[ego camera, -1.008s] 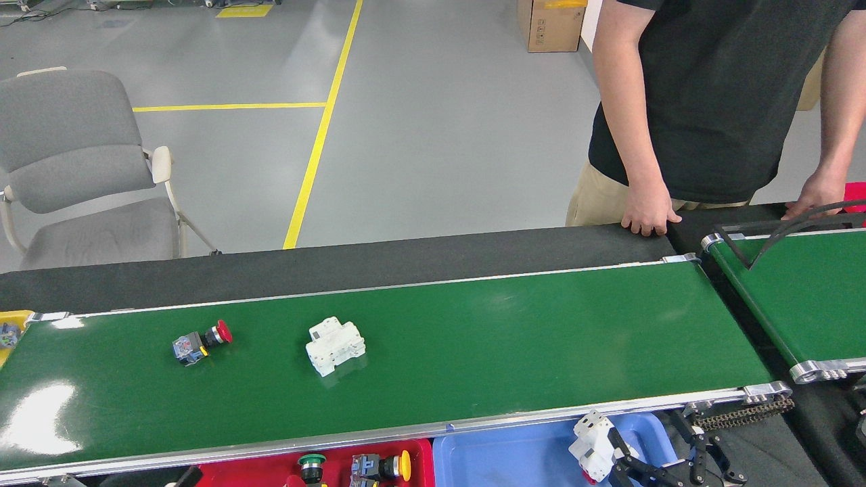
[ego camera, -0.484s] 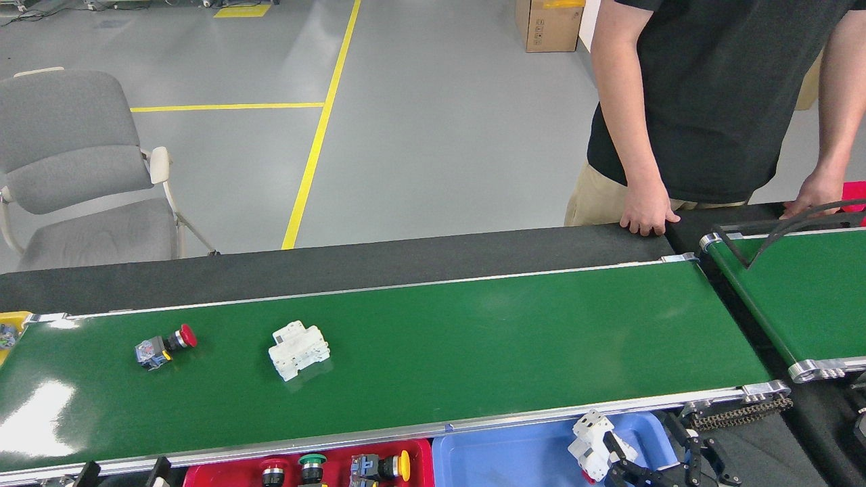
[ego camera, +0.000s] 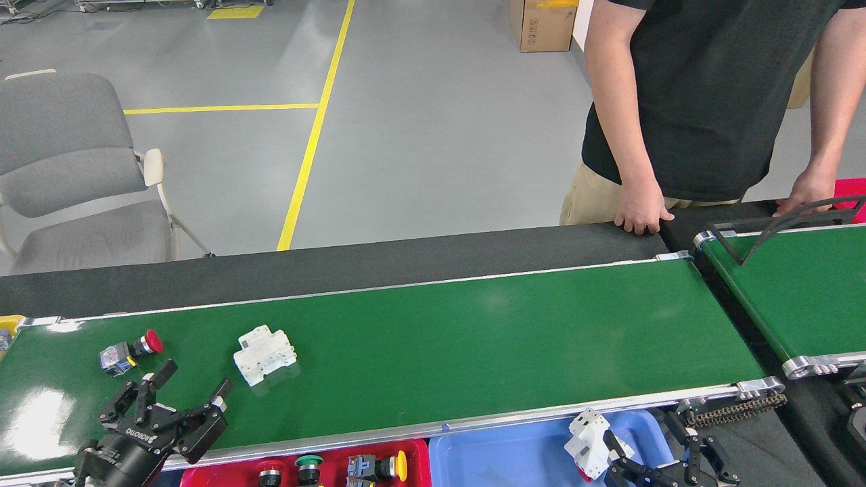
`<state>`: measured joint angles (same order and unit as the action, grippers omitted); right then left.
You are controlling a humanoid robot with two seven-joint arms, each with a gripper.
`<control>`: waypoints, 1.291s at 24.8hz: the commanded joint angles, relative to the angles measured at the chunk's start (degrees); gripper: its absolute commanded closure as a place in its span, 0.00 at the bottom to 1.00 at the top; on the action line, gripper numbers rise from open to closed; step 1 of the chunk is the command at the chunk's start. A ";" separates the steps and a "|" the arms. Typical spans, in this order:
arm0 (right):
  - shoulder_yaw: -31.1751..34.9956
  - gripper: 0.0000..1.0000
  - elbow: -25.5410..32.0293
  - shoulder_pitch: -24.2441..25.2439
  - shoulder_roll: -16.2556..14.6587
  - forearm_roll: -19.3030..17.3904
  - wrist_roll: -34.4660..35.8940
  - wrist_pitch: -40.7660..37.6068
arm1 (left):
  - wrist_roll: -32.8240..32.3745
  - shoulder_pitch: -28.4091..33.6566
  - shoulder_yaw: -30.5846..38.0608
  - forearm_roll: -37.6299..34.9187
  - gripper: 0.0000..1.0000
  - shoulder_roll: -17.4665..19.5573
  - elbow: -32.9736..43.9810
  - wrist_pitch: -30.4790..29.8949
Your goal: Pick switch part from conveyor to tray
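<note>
While the left gripper (ego camera: 193, 385) hovers with fingers spread wide over the conveyor (ego camera: 473, 331), two switch parts lie on the belt just beyond it.

Largest is the glossy green conveyor, with a person (ego camera: 703, 101) standing at its far side, one hand (ego camera: 639, 210) resting on the black edge. Below its near rail sit a blue tray (ego camera: 514, 460) and a red tray (ego camera: 413, 450) holding push buttons. On the belt's left lie a white breaker (ego camera: 264, 354) and, further left, a red-capped switch part (ego camera: 128, 352). The right gripper (ego camera: 659, 467), low over the blue tray, clamps another white breaker part (ego camera: 587, 443).
</note>
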<state>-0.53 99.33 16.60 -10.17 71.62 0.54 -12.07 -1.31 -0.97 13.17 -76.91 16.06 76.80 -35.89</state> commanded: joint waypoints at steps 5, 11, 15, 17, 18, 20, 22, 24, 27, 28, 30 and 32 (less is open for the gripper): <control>0.09 0.01 0.43 -0.70 0.06 -0.16 -0.01 0.12 | 0.43 -4.92 -0.17 -0.17 0.00 0.46 -6.93 0.82; -0.08 0.01 0.34 -0.87 0.15 -0.16 -0.01 0.12 | 0.60 -6.33 -0.34 -0.17 0.00 0.46 -8.60 2.05; -0.26 0.01 0.34 -0.96 0.41 -0.16 -0.62 0.12 | 0.60 -7.64 -0.34 -0.26 0.00 0.11 -10.27 3.37; -0.26 0.01 0.25 -0.87 0.50 -0.08 -0.80 0.03 | 0.78 -9.58 -0.78 -0.78 0.02 -0.24 -12.38 6.27; -0.26 0.01 0.17 -0.87 0.50 -0.16 -0.80 0.12 | 1.04 -10.37 -1.57 -1.14 0.05 -0.24 -13.35 7.59; -0.35 0.01 0.08 -0.87 0.50 -0.08 -0.80 0.03 | 3.94 -11.25 -4.03 -1.58 0.35 0.02 -14.93 8.90; -0.26 0.01 0.08 -0.87 0.59 -0.16 -0.80 0.03 | 7.10 -11.07 -6.23 -1.49 0.69 0.37 -15.10 8.82; -0.26 0.01 0.08 -0.96 0.59 -0.16 -0.80 0.03 | 7.63 -10.90 -6.49 -1.49 0.78 0.28 -15.02 8.82; -0.17 0.01 0.25 -0.87 0.68 -0.16 -0.80 0.03 | 7.72 -10.37 -6.32 -1.14 0.89 0.11 -13.96 8.64; 0.00 0.01 0.25 -0.87 0.68 -0.16 -0.80 0.12 | 7.72 -9.84 -6.41 -1.14 0.91 0.11 -12.03 8.55; 0.36 0.01 0.34 -0.87 0.68 -0.16 -0.62 0.12 | 7.72 -8.00 -6.58 -1.14 0.92 -0.07 -7.98 8.46; 0.36 0.01 0.43 -0.96 0.68 -0.16 -0.18 0.12 | 7.72 -3.87 -6.85 -1.05 0.92 -0.51 -1.05 7.94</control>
<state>-0.54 98.86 16.23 -9.60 71.62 -0.51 -12.07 5.73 -5.53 6.34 -78.26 15.63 72.39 -27.15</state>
